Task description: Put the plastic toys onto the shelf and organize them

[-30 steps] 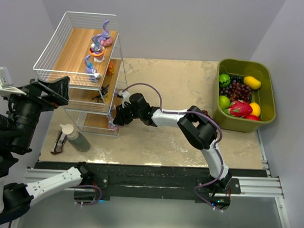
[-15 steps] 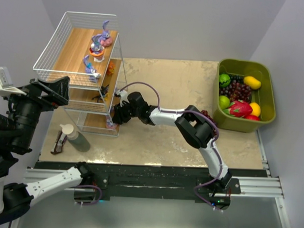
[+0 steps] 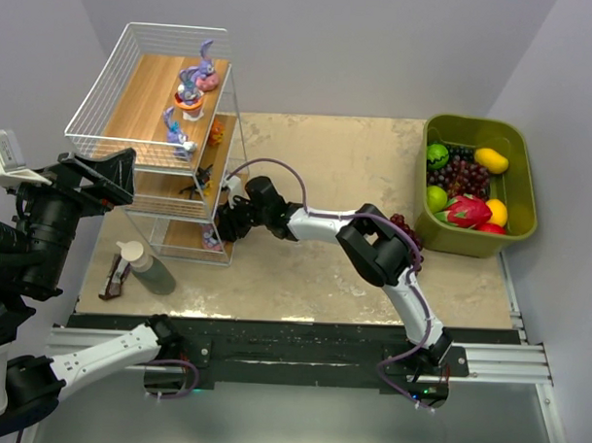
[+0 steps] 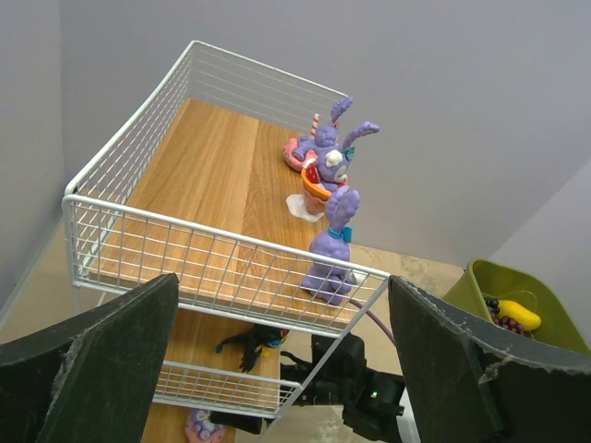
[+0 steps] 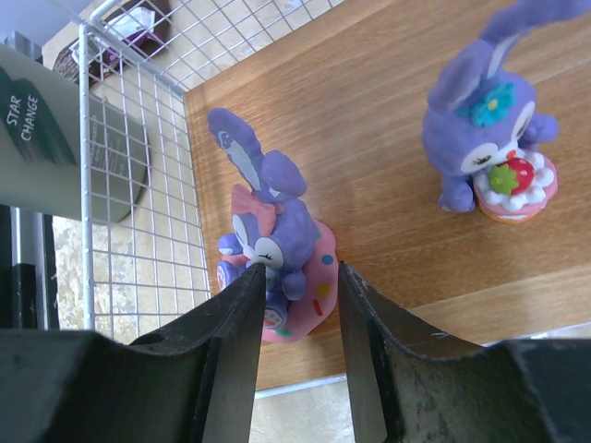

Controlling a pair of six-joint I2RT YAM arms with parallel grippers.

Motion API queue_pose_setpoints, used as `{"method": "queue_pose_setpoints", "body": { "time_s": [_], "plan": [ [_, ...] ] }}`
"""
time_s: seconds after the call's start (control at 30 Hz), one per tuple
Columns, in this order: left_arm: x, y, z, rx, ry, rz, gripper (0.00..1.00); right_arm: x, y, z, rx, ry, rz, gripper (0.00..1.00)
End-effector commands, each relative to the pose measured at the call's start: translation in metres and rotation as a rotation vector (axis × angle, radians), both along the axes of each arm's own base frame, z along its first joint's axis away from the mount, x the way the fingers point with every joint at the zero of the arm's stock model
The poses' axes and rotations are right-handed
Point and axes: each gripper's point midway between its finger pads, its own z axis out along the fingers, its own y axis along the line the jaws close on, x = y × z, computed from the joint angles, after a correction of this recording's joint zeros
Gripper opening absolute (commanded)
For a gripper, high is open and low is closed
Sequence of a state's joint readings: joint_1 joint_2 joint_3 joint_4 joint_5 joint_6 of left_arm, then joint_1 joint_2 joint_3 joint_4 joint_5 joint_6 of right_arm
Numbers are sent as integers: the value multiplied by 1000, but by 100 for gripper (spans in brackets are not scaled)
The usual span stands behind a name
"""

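The white-wire shelf [image 3: 135, 90] stands at the far left. Three purple bunny toys [image 3: 188, 99] stand on its top board, an orange toy [image 3: 216, 133] and a black insect toy [image 3: 200, 182] on the middle one. My right gripper [image 3: 221, 229] reaches into the bottom tier. In the right wrist view it [image 5: 295, 277] is opening around a purple bunny on a pink base [image 5: 277, 231], which rests on the board [image 5: 369, 138] near the front edge. Another bunny with a strawberry cake [image 5: 485, 138] stands further in. My left gripper [image 4: 282, 369] is open and empty, raised left of the shelf.
An olive bin [image 3: 518, 224] with fruits is at the far right, and a grape bunch [image 3: 405, 225] lies beside it. A bottle [image 3: 147, 267] and a small dark packet [image 3: 112, 276] lie in front of the shelf. The shelf's wire wall [image 5: 138, 185] is just left of my right fingers.
My right gripper has moved a little to the left, further into the bottom tier with the bunny. The left arm has not moved.
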State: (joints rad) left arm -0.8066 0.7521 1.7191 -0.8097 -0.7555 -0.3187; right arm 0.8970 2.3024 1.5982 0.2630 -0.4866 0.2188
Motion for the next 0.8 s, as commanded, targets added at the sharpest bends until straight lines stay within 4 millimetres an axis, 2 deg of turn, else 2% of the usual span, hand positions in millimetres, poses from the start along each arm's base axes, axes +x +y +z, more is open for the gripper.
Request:
{"method": "queue_pose_setpoints", "body": {
  "time_s": [0.0, 0.33, 0.47, 0.57, 0.77],
  "plan": [
    [2, -1, 5, -4, -13, 5, 99, -9, 5, -10, -19, -11, 75, 42],
    [2, -1, 6, -2, -14, 4, 100, -9, 7, -16, -38, -14, 101, 42],
    [2, -1, 7, -4, -14, 2, 100, -8, 6, -13, -32, -14, 83, 43],
    [2, -1, 7, -2, -14, 2, 100, -7, 4, -3, -11, -23, 60, 46],
    [2, -1, 8, 0, -15, 4, 100, -3, 4, 32, 63, -63, 38, 54]
  ]
}}
